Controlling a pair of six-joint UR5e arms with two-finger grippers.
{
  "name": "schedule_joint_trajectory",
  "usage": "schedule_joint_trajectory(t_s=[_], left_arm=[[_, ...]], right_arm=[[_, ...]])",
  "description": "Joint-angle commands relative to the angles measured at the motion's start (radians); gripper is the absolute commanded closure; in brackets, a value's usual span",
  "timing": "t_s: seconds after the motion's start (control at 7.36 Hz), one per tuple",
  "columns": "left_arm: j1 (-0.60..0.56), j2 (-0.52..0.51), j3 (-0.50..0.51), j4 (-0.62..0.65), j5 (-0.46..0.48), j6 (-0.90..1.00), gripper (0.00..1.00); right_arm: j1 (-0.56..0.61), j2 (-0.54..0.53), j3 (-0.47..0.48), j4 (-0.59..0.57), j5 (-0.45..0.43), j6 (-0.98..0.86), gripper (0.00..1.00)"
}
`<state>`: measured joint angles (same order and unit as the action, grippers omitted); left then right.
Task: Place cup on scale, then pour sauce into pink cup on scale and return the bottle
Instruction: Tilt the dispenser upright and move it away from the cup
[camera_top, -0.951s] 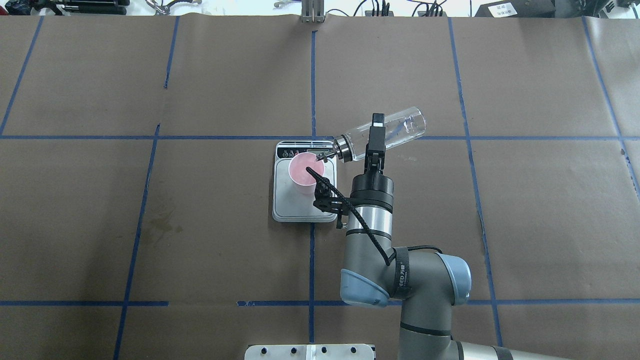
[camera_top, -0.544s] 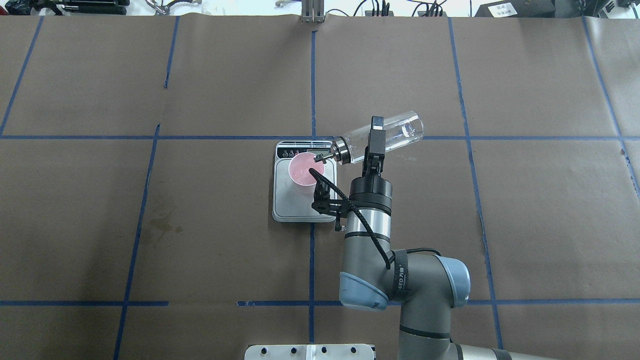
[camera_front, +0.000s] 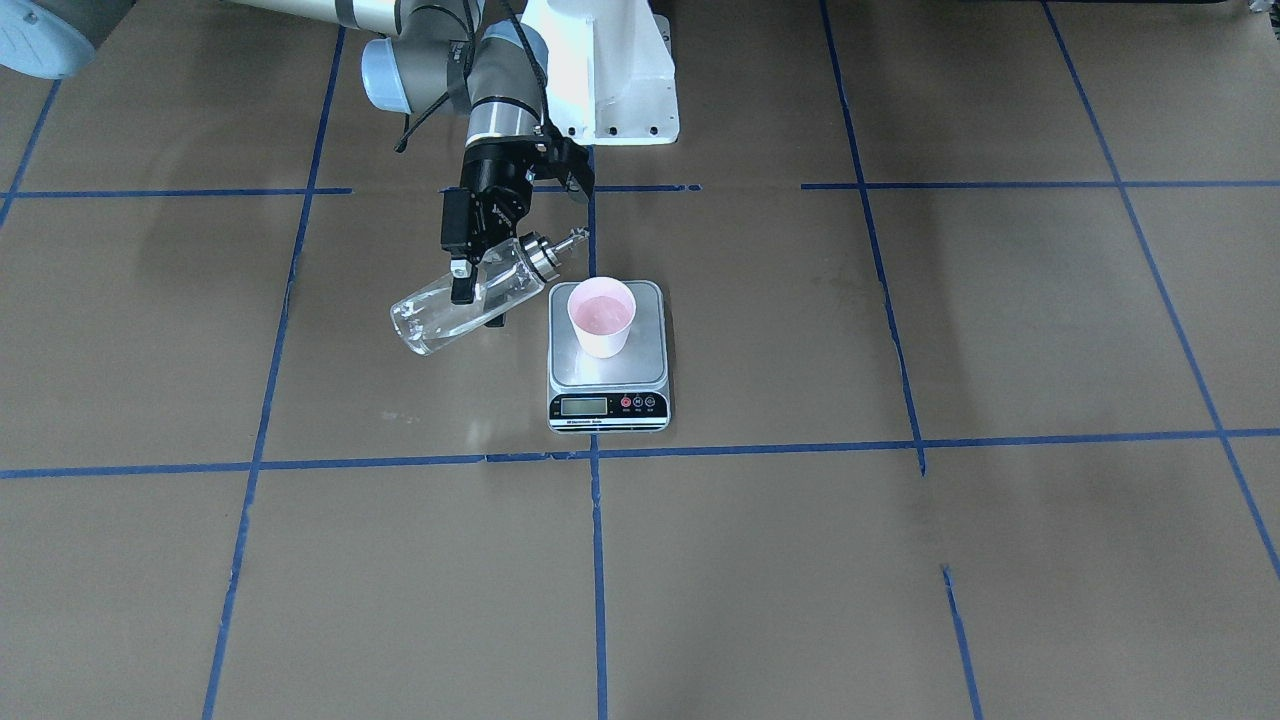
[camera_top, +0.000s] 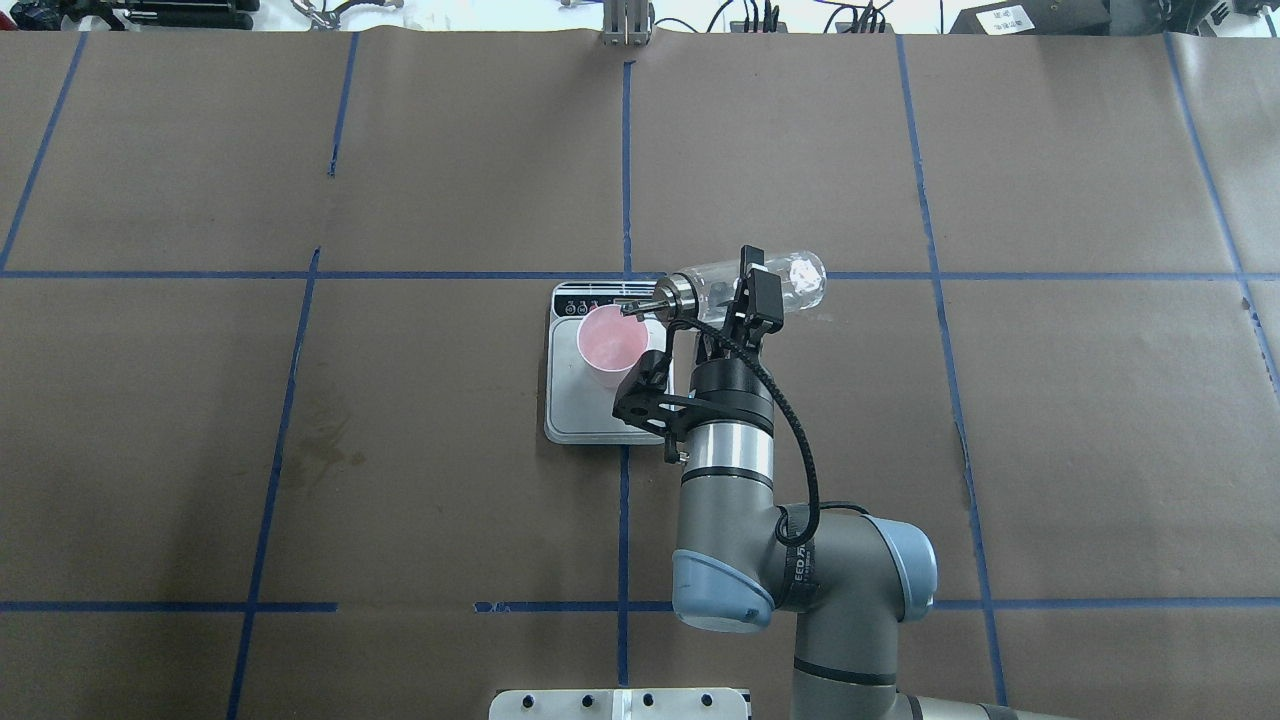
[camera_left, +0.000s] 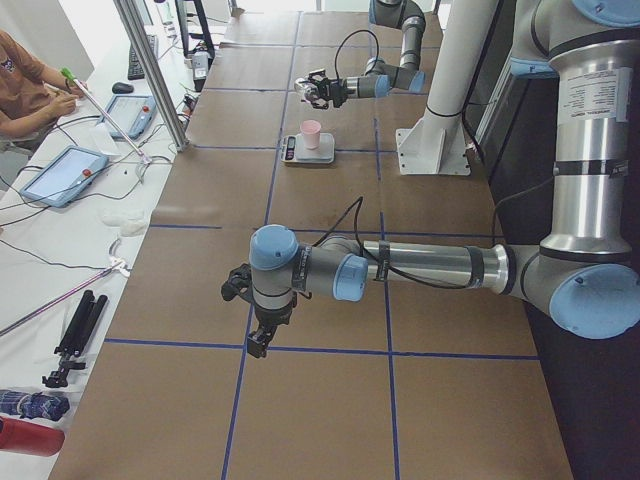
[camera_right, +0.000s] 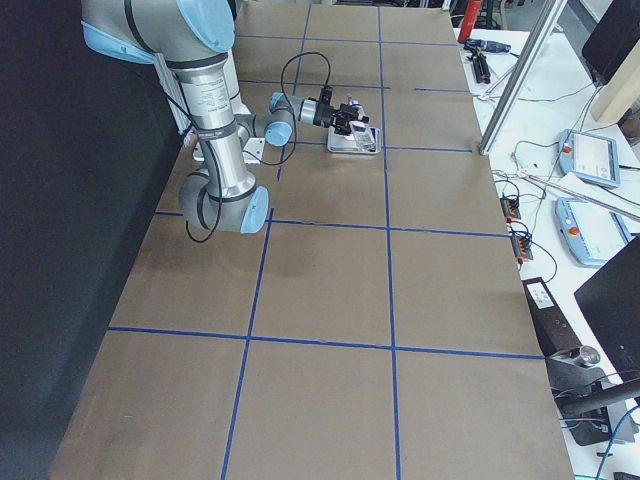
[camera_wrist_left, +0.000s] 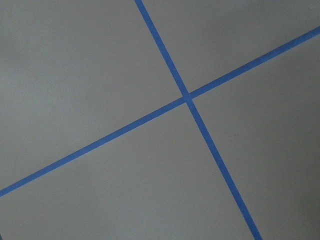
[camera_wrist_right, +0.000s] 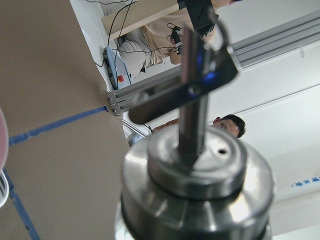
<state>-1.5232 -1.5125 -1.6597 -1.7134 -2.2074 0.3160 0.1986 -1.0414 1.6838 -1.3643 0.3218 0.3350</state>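
The pink cup stands upright on the scale, toward the display end. My right gripper is shut on the clear glass bottle, held tilted, spout end up, just right of the scale. Its metal spout reaches the cup's far right rim. Collar and spout fill the right wrist view. I cannot make out any sauce in the bottle. My left gripper hangs over bare paper far from the scale; whether it is open or shut cannot be told.
Brown paper with blue tape lines covers the table. The white arm mount sits in front of the scale. A side bench holds tablets and cables, with a seated person and an aluminium post.
My right wrist has rolled and the bottle has swung from nearer level to a spout-up tilt. Its spout has stayed near the cup's far right rim.
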Motion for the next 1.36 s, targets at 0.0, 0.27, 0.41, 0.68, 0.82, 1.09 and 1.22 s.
schedule_joint_trajectory(t_s=[0.0, 0.27, 0.41, 0.68, 0.82, 1.09, 1.22], left_arm=[[0.0, 0.006, -0.011, 0.0, 0.0, 0.0, 0.0], [0.0, 0.012, -0.026, 0.002, 0.0, -0.002, 0.0], [-0.002, 0.011, -0.026, 0.002, 0.0, -0.002, 0.0], [-0.003, 0.017, -0.046, 0.003, 0.0, -0.002, 0.0], [-0.003, 0.026, -0.054, 0.003, 0.0, -0.002, 0.0], [-0.003, 0.034, -0.058, 0.003, 0.002, -0.002, 0.0], [-0.003, 0.035, -0.058, 0.003, 0.0, -0.002, 0.0]], right_arm=[[0.008, -0.002, 0.066, 0.031, 0.089, 0.142, 1.0], [0.013, -0.022, 0.121, 0.031, 0.173, 0.375, 1.0], [0.013, -0.057, 0.173, 0.031, 0.2, 0.457, 1.0], [0.036, -0.18, 0.258, 0.033, 0.287, 0.646, 1.0], [0.053, -0.215, 0.305, 0.034, 0.29, 0.759, 1.0], [0.087, -0.229, 0.33, 0.036, 0.364, 1.008, 1.0], [0.088, -0.29, 0.33, 0.034, 0.367, 1.033, 1.0]])
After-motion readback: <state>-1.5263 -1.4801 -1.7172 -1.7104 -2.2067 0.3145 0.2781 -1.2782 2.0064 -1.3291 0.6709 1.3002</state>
